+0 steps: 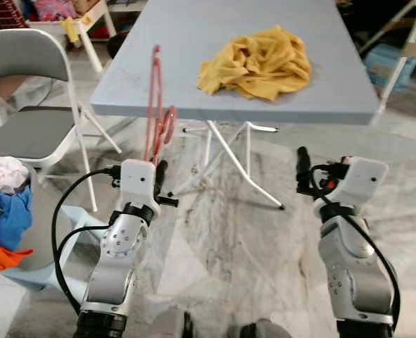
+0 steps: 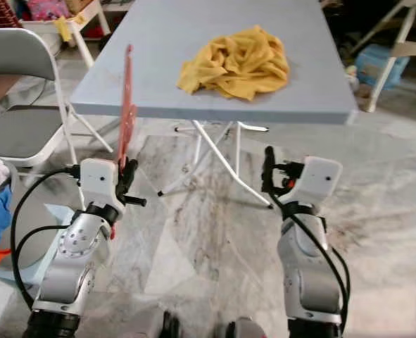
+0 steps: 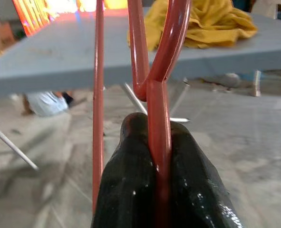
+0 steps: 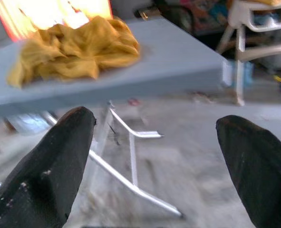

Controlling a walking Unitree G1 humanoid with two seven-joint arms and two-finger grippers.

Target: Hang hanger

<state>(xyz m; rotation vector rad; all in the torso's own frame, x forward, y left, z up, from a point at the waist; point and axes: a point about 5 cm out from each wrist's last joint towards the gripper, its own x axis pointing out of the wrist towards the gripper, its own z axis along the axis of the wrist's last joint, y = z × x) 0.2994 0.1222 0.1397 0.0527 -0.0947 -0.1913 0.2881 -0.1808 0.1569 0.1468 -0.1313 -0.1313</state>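
Counting by item: one red hanger [image 1: 155, 113], one yellow cloth [image 1: 255, 62], one grey-blue folding table [image 1: 193, 42], one grey folding chair [image 1: 32, 105], one pile of laundry [image 1: 3, 211] at the robot's left, two grippers.

Red hanger: held upright just in front of the table's near edge, rising from below the edge to above the tabletop level. Its lower part is pinched between the two black fingers [image 3: 130, 190] of the left gripper [image 1: 161, 176], which are closed tight on the red wire; a second thin red bar runs beside the fingers in the left wrist view.

Yellow cloth: lying crumpled on the tabletop, towards the robot's right of the hanger and apart from it.

Left arm: raised, forearm angled up, gripper pointing forward, about level, below the table edge.

Right arm: raised to about the same height, right gripper [image 1: 303, 169] pointing about level towards the table, its fingers [image 4: 59, 156] spread wide with nothing between them.

Chair: standing left of the table, beside the laundry.
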